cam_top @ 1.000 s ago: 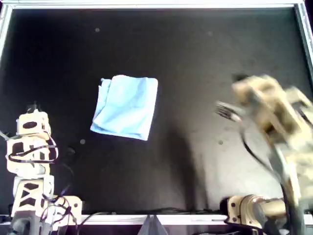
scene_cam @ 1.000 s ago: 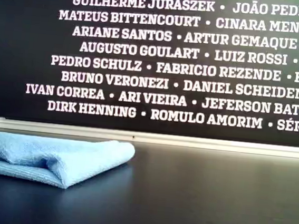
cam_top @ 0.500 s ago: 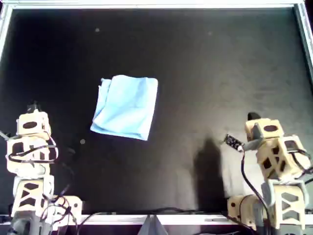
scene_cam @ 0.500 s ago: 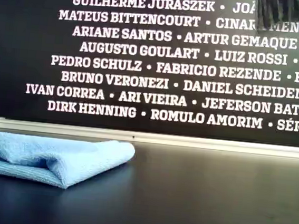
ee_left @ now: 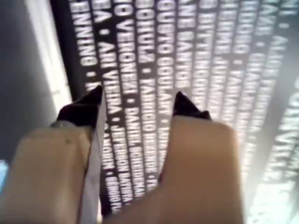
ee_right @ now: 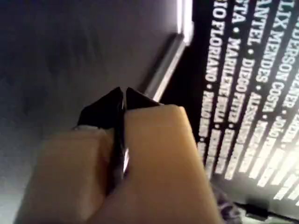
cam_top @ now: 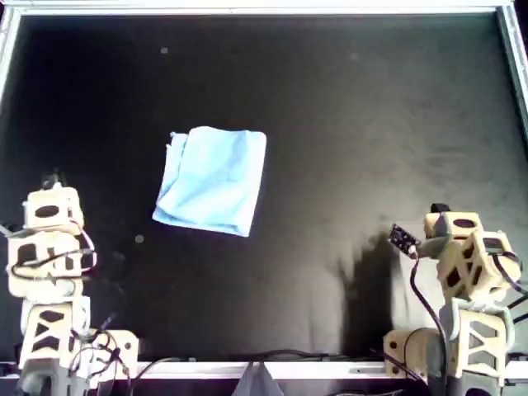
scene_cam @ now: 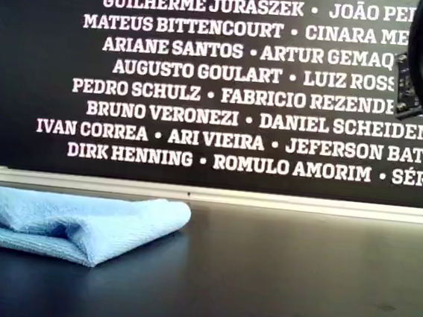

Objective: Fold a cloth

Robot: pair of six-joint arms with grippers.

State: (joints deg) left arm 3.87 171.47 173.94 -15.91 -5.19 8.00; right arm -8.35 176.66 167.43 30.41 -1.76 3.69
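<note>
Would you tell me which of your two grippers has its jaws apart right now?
My first gripper: its two dark tips stand well apart with the lettered wall showing between them. My second gripper has its tips pressed together, holding nothing.

Sky-blue cloth (cam_top: pixel 212 180) lies folded on the black table (cam_top: pixel 363 124).

Black back wall (scene_cam: pixel 27 51), white names: "FABRICIO REZENDE", "ROMULO AMORIM", "DIRK HENNING"
</note>
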